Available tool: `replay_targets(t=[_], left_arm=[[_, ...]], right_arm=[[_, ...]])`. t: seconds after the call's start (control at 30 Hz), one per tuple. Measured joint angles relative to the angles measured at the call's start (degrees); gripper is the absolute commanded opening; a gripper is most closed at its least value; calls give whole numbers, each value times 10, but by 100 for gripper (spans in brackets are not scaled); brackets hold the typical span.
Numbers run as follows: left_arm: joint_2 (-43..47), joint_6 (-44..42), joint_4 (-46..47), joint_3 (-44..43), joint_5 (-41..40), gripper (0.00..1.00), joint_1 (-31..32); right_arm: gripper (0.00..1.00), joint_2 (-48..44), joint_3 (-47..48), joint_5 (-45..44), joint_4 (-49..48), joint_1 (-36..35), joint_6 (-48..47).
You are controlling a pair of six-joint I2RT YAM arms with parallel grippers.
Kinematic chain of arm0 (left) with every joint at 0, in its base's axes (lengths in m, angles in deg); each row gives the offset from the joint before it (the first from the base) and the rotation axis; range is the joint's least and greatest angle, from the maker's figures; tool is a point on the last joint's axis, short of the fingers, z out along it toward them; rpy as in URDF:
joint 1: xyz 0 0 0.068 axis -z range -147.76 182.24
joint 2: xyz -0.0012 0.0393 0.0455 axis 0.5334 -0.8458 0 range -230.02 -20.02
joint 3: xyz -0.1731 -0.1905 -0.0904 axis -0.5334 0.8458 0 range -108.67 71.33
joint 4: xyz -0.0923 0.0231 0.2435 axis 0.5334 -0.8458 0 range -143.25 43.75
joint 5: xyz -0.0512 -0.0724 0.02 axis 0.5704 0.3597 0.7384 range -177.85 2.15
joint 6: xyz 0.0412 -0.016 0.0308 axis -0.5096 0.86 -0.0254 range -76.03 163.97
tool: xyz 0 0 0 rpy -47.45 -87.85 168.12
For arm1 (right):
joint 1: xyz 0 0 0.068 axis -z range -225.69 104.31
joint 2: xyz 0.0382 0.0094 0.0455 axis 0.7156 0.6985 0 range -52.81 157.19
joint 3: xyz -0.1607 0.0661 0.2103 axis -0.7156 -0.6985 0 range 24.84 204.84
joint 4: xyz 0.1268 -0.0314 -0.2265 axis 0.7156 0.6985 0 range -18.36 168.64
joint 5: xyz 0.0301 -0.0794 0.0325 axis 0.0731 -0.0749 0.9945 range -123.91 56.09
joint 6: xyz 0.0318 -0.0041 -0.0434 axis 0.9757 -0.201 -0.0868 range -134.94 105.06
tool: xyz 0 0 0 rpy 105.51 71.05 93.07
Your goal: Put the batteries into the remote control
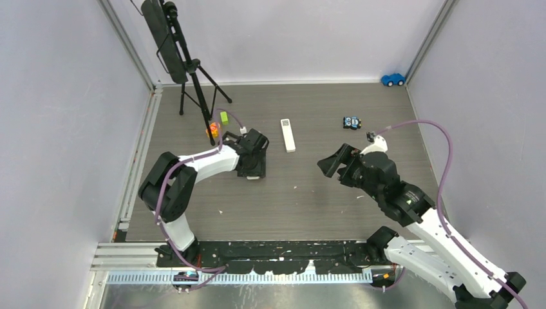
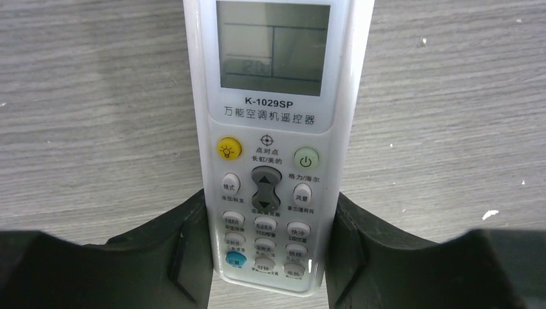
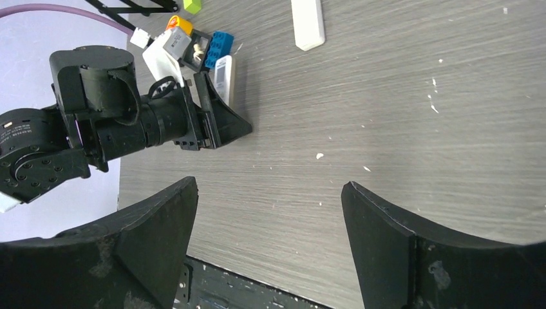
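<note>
The remote control (image 2: 273,122) is white, with a grey screen and buttons facing up, and it lies flat on the wood-grain table. My left gripper (image 2: 270,196) is shut on its lower end, with one black finger pressed against each long side. From above, the left gripper (image 1: 252,168) covers the remote. The right wrist view shows the remote (image 3: 223,74) sticking out past the left gripper's fingers (image 3: 225,119). My right gripper (image 1: 331,164) hovers right of centre, open and empty (image 3: 270,190). I cannot make out the batteries in any view.
A long white slab (image 1: 288,135) lies on the table behind the grippers. Small coloured blocks (image 1: 217,125) sit by a black tripod (image 1: 193,77) at the back left. A small toy (image 1: 351,122) lies at the back right. A blue toy car (image 1: 393,79) sits in the far corner.
</note>
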Motion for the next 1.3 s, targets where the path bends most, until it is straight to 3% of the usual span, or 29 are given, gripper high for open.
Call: replay_targets(t=[0.1, 0.17, 0.43, 0.6, 0.63, 0.7, 1.0, 1.3], left_arm=[[-9, 0, -1, -10, -11, 58, 2], [-10, 0, -2, -12, -16, 65, 2], [-11, -5, -7, -15, -24, 74, 2], [-8, -16, -14, -15, -24, 90, 2], [-3, -17, -21, -15, -24, 98, 2], [20, -22, -35, -11, -24, 100, 2], [286, -30, -77, 24, -28, 100, 2], [625, -65, -167, 46, -75, 100, 2]], right_arm=[[86, -17, 16, -11, 44, 0, 4], [86, -25, 25, -18, 68, 0, 6], [86, -50, 54, -37, 138, 0, 14], [88, -72, 54, -44, 163, 0, 20], [88, -74, 55, -46, 167, 0, 20], [89, -82, 57, -50, 181, 0, 20], [93, -121, 109, -99, 246, 0, -16], [93, -156, 244, -180, 304, 0, -107]])
